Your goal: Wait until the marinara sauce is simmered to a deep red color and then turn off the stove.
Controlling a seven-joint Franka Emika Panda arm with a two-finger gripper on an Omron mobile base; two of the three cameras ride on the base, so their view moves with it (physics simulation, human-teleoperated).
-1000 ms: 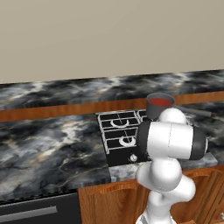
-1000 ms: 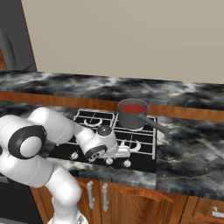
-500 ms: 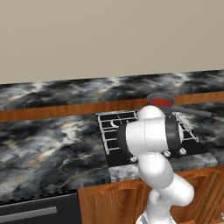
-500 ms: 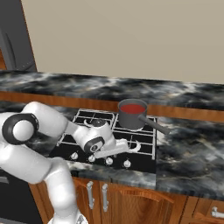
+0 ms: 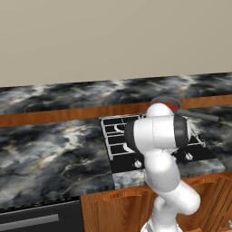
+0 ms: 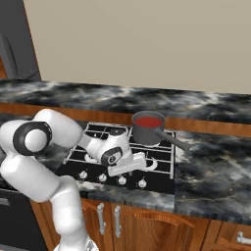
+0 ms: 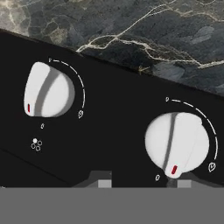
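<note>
Compared with a second ago, the arm has barely moved, so the tool still sits low above the knob row. In the hand view two white knobs are seen up close: a left knob and a right knob, with the finger tips rising just under the right one. Honestly, whether the jaws are open or closed can't be told from these shots; nothing is seen gripped.

Further out, the saucepan is parked on the back right burner, and the marinara sauce inside is showing red. The marbled bench runs around the cooktop.

Stuff that could go sideways: the wrong knob could get turned, since two sit side by side and which one feeds the pan's burner isn't obvious. Also, the fingers could slip off the rounded knob if they're closed off-centre.
</note>
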